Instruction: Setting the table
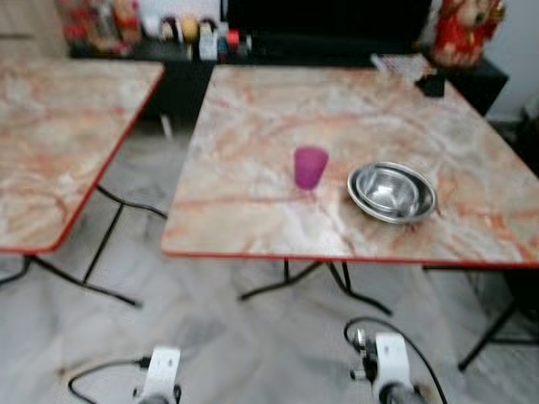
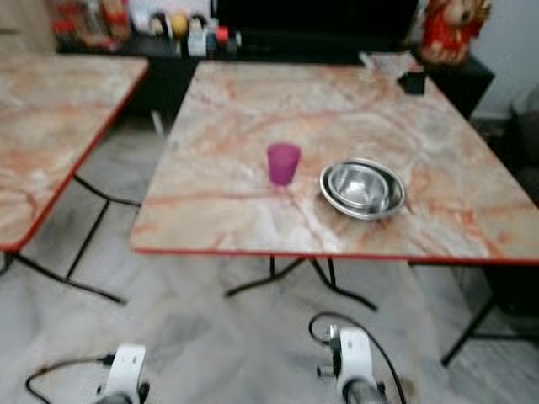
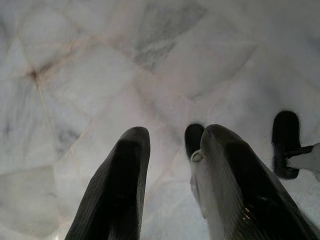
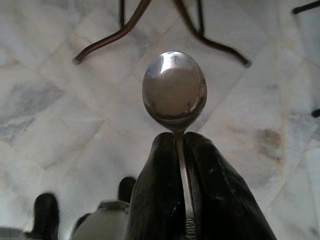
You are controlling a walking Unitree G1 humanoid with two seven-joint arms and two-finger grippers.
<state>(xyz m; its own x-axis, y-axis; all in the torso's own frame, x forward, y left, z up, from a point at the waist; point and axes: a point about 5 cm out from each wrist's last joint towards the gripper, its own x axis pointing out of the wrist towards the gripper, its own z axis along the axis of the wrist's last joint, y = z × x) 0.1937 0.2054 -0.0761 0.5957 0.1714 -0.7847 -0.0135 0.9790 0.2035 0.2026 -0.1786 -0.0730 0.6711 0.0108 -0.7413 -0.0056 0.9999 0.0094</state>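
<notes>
Two tables in a room with a shiny floor.
The marble-look table [image 1: 253, 151] with a red edge stands at 12 o'clock, another table [image 1: 59, 143] at 10 o'clock, a dark cabinet [image 1: 328, 55] behind, pale floor [image 1: 253, 345] below.

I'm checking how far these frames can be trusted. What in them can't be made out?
- Items on the dark sideboard behind the table: eye views, blurred and small.
- Dark object at the table's far corner: blurred.
- Spoon handle: right wrist view, cut off by the frame edge.
- Left gripper base: left wrist view, cut off by the frame edge.
</notes>
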